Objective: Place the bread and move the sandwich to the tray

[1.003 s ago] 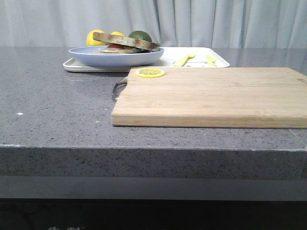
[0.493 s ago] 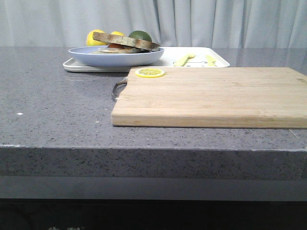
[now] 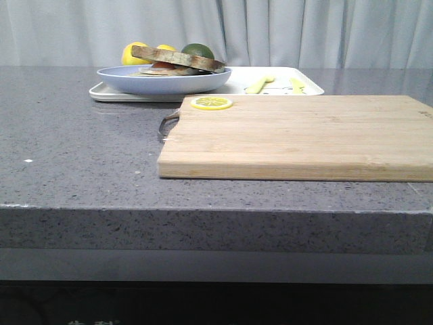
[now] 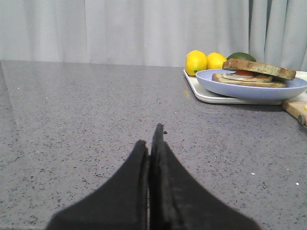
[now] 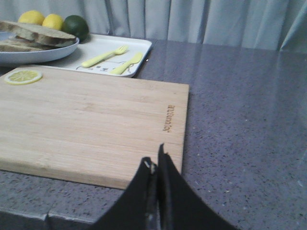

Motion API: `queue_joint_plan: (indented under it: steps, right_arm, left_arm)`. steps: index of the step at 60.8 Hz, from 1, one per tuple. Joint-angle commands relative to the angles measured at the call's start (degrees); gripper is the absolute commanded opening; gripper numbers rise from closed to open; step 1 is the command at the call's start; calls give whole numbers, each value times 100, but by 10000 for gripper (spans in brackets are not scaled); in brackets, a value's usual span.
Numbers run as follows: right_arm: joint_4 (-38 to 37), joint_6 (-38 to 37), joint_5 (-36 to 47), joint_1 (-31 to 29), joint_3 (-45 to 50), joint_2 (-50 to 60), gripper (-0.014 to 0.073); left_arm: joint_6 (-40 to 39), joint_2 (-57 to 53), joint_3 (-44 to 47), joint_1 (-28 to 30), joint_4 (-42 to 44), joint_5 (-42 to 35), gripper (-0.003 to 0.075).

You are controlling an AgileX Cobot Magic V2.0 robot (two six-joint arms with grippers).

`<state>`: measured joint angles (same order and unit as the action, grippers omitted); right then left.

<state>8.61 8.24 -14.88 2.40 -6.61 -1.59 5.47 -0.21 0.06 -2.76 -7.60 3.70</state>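
Nothing has moved since the earlier pictures; the plate, the tray and the board all sit in the same spots. The job looks done. The bread (image 4: 259,69) lies on top of the sandwich (image 4: 248,78), a bit tilted, so it covers the egg like a lid. The sandwich sits in the blue plate (image 4: 249,90), and the plate rests on one end of the white tray (image 3: 298,89), so the food can be carried off all at once. Behind the plate are two lemons (image 4: 207,62) and a lime (image 4: 241,56). The tray's other end holds a small yellow fork (image 5: 104,56) and a spoon (image 5: 126,63).

The left gripper (image 4: 152,143) is pinched closed and holds nothing. It hangs low over the bare gray counter (image 4: 86,120), and the plate is far ahead of it and off to its right. The right gripper (image 5: 157,165) is also squeezed closed and empty. It hangs over the near edge of the wooden cutting board (image 5: 91,120), with the tray far ahead and off to its left. A lemon slice (image 5: 23,76) lies on the board's far corner. Both arms look pulled back, likely so they do not bump the food.
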Motion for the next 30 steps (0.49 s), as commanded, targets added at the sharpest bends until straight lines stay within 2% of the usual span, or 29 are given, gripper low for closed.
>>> queue_joint_plan:
  steps: [1, 8, 30]
  right_arm:
    - [60, 17, 1196, -114, 336, 171, -68]
    - [60, 17, 1878, -123, 824, 348, -68]
    - [60, 17, 1749, -133, 795, 343, -68]
  left_arm:
    - [-38, -119, 32, 10, -56, -482, -18]
    - [-38, -119, 32, 10, -56, -482, -18]
    - [-38, -119, 32, 10, -56, -482, -18]
